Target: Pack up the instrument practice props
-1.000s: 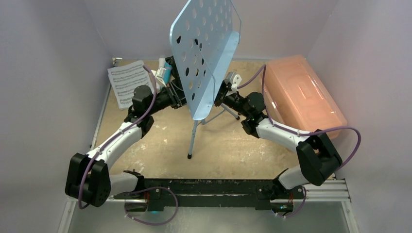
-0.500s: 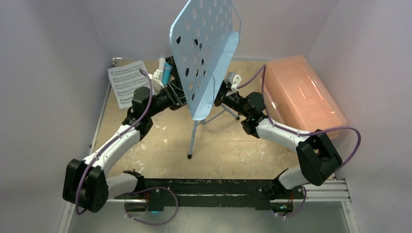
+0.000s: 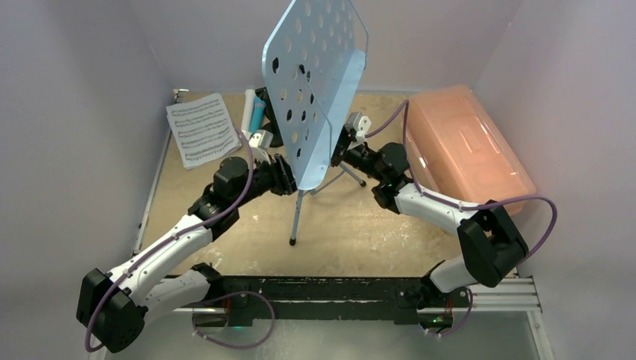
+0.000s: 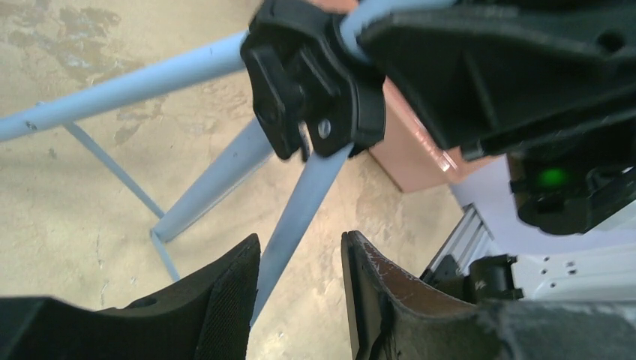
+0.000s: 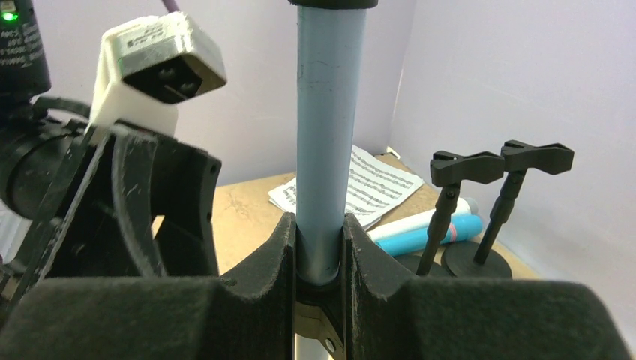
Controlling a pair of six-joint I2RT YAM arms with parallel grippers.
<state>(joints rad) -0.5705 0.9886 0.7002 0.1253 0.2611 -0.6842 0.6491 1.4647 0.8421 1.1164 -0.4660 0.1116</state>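
Back from the table's far-left corner, my left gripper (image 4: 300, 251) hangs spread at the legs of the music rack (image 3: 315, 97), mid-table; my right gripper (image 5: 319, 232) pinches its pole. Folding seems next.

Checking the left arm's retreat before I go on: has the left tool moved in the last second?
Yes. In the top view the left tool has come toward the bases.
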